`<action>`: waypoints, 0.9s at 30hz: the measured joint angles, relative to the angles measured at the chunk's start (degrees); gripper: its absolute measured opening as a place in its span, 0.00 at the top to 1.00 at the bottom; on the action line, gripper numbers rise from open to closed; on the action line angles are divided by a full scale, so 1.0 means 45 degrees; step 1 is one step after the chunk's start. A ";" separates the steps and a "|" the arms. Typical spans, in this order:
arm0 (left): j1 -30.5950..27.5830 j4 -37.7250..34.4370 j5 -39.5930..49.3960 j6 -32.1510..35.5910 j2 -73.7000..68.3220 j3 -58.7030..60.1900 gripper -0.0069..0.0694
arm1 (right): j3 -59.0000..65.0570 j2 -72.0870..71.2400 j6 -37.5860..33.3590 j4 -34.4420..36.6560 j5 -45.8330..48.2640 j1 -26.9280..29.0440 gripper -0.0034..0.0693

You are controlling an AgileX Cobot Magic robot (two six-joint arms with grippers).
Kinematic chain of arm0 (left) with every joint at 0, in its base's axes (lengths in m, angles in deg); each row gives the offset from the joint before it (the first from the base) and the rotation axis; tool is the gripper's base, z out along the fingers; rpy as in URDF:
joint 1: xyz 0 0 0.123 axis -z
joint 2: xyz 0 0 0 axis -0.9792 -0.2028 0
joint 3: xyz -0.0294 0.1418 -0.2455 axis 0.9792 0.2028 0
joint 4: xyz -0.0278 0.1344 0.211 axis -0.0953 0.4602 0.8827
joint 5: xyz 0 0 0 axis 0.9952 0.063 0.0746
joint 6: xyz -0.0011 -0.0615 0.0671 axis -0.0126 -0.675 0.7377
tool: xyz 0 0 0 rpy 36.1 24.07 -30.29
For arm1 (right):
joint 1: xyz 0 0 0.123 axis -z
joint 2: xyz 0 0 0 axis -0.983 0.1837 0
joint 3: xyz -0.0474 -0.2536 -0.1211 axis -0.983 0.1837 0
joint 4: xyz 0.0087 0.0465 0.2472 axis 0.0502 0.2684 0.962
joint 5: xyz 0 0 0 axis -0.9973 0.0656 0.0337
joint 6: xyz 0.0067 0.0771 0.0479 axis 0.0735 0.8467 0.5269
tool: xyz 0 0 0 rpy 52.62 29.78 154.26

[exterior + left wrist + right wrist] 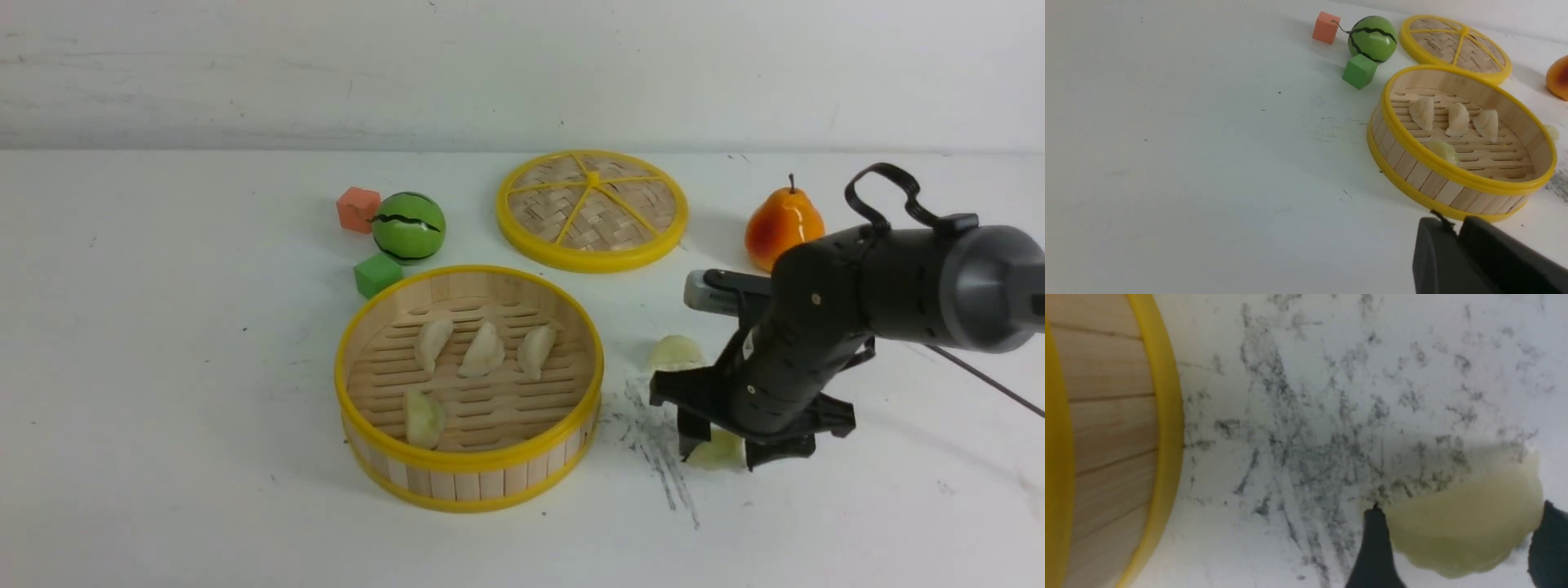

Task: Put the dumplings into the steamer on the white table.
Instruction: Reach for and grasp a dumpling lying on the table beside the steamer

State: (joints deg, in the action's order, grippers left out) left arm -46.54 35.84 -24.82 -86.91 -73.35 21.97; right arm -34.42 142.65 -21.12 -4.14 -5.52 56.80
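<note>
The steamer [457, 483] stands mid-table on the white table [163, 367]. Three cream dumplings [483, 351] lie in a row on its floor, and one yellow-green dumpling [424, 418] lies by its near wall. To its right, another pale green dumpling [674, 353] lies on the table. My right gripper [725, 447] is open, lowered over a yellow-green dumpling [712, 456] that rests on the table. In the right wrist view this dumpling [1457, 539] fills the gap between the fingers [1374, 547]. My left gripper [1455, 223] is shut on nothing, held up well away from the steamer.
The woven yellow-rimmed lid [592, 210] lies behind the steamer. An orange cube [357, 209], a toy watermelon [408, 227] and a green cube [377, 274] sit at the steamer's back left. A pear [782, 229] stands behind my right arm. Dark scuffs [653, 441] mark the table.
</note>
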 joint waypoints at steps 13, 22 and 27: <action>0.0000 0.0000 0.0000 0.0000 0.0000 0.0000 0.80 | 0.0000 -0.0803 -0.0764 -0.1341 0.0717 0.0144 0.38; 0.0000 0.0000 0.0000 0.0000 0.0000 0.0000 0.79 | 0.0000 -0.0329 -0.0398 -0.1322 -0.0185 0.0236 0.44; 0.0000 0.0000 0.0000 0.0000 0.0000 0.0000 0.79 | 0.0000 0.0202 -0.0383 -0.1086 -0.0106 0.0241 0.52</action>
State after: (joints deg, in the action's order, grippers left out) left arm -46.54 35.84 -24.82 -86.91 -73.35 21.97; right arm -34.42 143.55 -22.84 -9.03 -6.00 57.88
